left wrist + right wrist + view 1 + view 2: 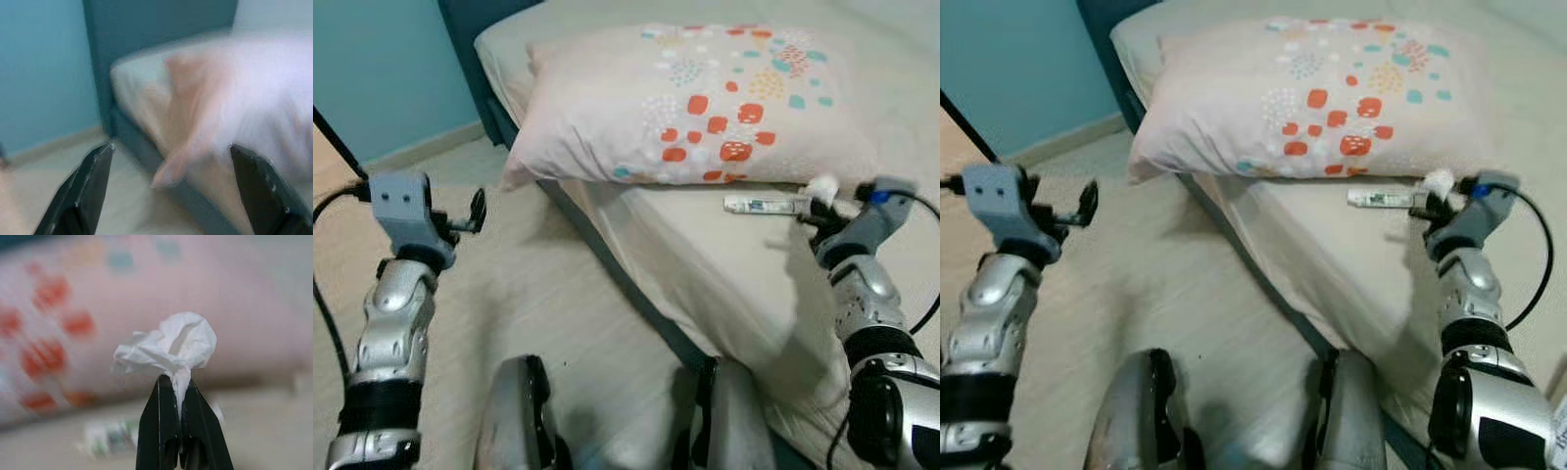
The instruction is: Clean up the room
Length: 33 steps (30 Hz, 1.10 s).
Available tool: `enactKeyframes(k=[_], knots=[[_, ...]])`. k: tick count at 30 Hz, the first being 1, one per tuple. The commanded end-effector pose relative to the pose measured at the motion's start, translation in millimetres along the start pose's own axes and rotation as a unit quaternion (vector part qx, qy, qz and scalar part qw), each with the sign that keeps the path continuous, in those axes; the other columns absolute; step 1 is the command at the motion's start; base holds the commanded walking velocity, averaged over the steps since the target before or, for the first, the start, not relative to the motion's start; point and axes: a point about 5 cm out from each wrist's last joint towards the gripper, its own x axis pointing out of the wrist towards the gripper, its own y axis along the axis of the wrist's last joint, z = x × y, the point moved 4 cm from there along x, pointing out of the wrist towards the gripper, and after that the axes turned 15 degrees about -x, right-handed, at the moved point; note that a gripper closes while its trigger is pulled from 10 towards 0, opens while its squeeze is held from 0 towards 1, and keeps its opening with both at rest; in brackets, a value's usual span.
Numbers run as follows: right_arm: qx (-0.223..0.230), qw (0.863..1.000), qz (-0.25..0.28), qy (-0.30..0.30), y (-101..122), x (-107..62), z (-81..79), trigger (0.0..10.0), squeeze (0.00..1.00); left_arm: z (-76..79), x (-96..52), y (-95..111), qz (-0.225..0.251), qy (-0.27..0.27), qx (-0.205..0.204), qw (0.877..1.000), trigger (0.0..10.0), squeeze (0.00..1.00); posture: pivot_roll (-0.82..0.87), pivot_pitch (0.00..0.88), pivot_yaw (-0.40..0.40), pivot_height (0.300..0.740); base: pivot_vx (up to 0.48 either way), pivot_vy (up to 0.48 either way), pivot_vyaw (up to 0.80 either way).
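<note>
robot's two knees (607,421) sat nearest the camera over the pale floor (538,284), right at the edge of the bed (724,284). left gripper (168,191) hung out over the floor on the robot's left, its two black fingers spread wide with nothing between them, pointed toward the bed corner and the teal wall (372,69); that wrist view was blurred. right gripper (181,387) was up over the mattress, fingers pressed together on the tail of a crumpled white tissue (168,345), so the wad stuck out past the tips and seemed lifted clear of the sheet. just beside it on the sheet lay a small white tube (766,205), on the robot's left of the tissue and not touched by the fingers. behind both was the big pillow (695,98) with orange and teal spots, one corner hanging over the bed edge. judgement: this was the pickup step for the tissue, with carrying it to a bin still to come and the tube still to clear. main risk was the thin pinch, only a twist of paper was caught, so a quick swing or turn could tear it or let the wad slip back onto the bed or floor. the arm could also nudge the tube if it dipped on the way out.
</note>
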Motion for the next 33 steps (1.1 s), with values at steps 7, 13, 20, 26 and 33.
enactKeyframes(k=[7,13,20,26,33], knots=[[0.084,0.985,0.103,0.111,40,-10.8,-24.4,0.0,0.0,25.5,17.0,32,0.019,-0.136,-0.242,0.961,10.0,0.02,0.09,0.08,-0.031,0.48,0.0,0.0,0.0],[0.101,0.954,0.136,0.248,59,-25.3,-78.9,0.0,0.0,74.9,-1.8,43,-0.008,-0.33,-0.316,0.89,10.0,1.0,0.07,0.037,-0.021,0.48,0.0,0.0,0.0],[0.141,0.874,0.141,0.443,72,-70.3,-149.2,0.0,0.0,119.6,-34.2,35,-0.077,-0.475,-0.356,0.801,10.0,1.0,0.06,0.002,-0.012,0.48,0.0,0.0,0.0],[0.115,0.837,0.101,0.526,58,-96.6,-177.6,0.0,0.0,125.9,-26.5,25,-0.086,-0.451,-0.343,0.819,10.0,0.18,0.06,0.0,-0.014,0.48,0.0,0.0,0.0],[0.101,0.839,0.081,0.529,51,-97.8,-186.0,0.0,0.0,138.5,-36.4,18,-0.112,-0.476,-0.335,0.806,10.0,0.0,0.06,0.0,-0.015,0.48,0.0,0.0,0.0]])
